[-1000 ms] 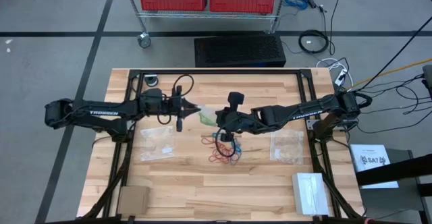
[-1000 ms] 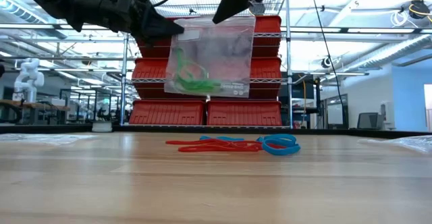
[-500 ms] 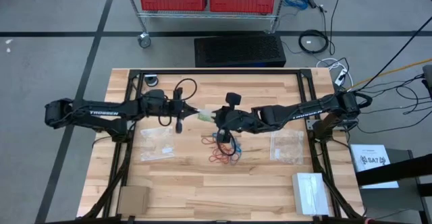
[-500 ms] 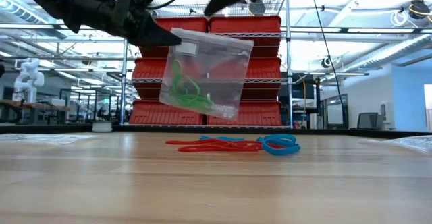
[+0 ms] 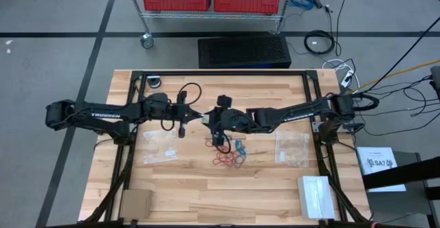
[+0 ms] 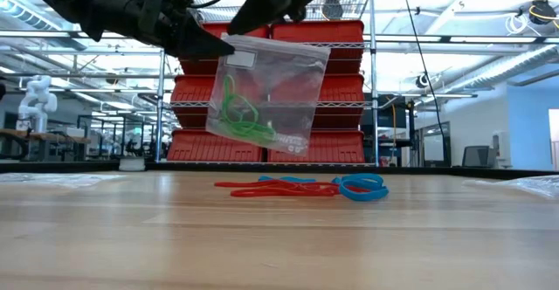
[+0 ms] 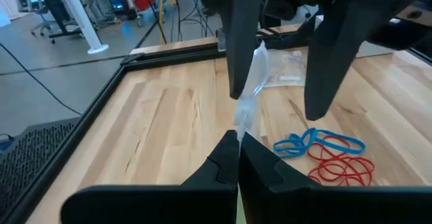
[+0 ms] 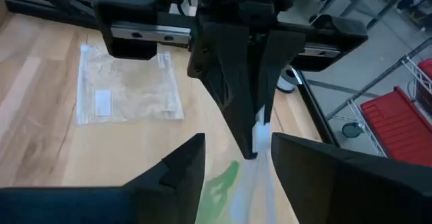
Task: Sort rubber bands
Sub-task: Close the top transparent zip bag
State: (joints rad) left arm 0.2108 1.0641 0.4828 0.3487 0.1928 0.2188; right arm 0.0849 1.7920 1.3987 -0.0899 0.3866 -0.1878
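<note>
Clear plastic bag [image 6: 266, 92] of green bands dangles mid-table, pinched by the clenched left gripper [image 7: 238, 137] so its mouth faces the right gripper [image 8: 236, 158], jaws apart, above red and blue rubber bands [image 6: 301, 186].

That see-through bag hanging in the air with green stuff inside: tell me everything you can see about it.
The clear plastic zip bag hangs above the wooden table, tilted, with a small white label near its top. Green rubber bands sit bunched inside at its lower part. The left gripper is shut on its upper corner; the right gripper is open, its fingers either side of the bag's top edge. Red and blue bands lie on the table below.
</note>
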